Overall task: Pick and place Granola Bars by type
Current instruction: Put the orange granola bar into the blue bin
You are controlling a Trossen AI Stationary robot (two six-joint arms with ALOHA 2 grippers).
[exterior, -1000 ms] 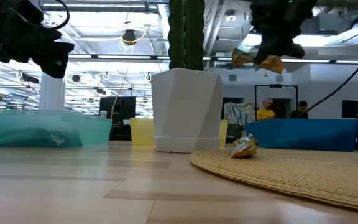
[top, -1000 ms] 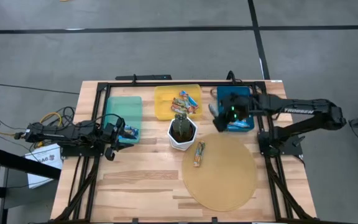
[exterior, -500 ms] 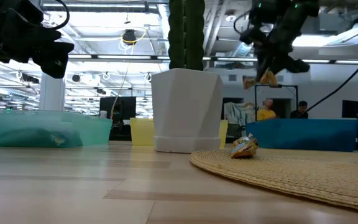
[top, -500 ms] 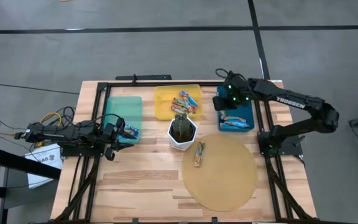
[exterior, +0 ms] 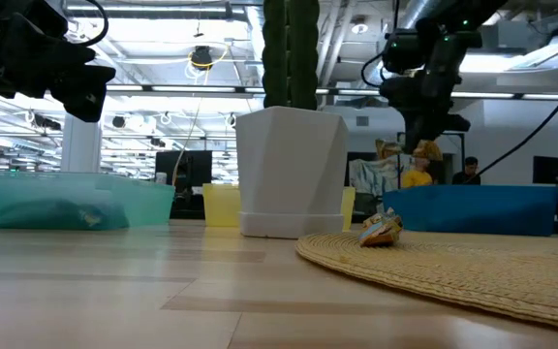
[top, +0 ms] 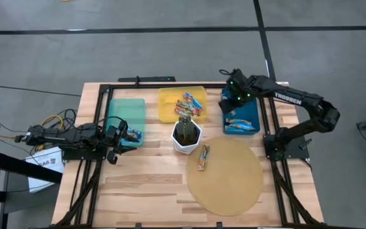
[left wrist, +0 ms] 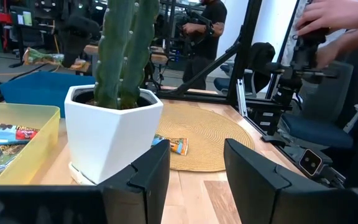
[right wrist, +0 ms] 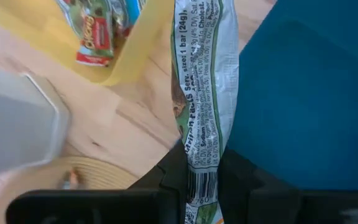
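Observation:
My right gripper (top: 234,97) hangs over the far left corner of the blue bin (top: 250,108), shut on a granola bar (right wrist: 204,87) in a green and white wrapper. In the low view that bar (exterior: 402,150) shows just below the right gripper (exterior: 422,124). Another granola bar (top: 203,157) lies flat on the round woven mat (top: 227,184). More bars lie in the yellow bin (top: 169,105), in the blue bin and in the teal bin (top: 124,111). My left gripper (left wrist: 195,180) waits open and level beside the teal bin. My right gripper pinches the bar about its middle between its two fingers. The fingers (right wrist: 176,174) come from above, pointing steeply down, and lie across the bar. The bar sticks out on both sides of the fingers, lifted clear above the blue bin's edge.
A white pot with a tall green cactus (top: 186,135) stands between the yellow bin and the mat, left of my right arm. A black frame runs along the table's edges (top: 170,86). People show in the room beyond the table.
My right gripper has carried the bar toward the table's far edge and down, from the blue bin's near part to its far left corner, rolling its wrist on the way. The bar has stayed in the hold and hangs lower now.

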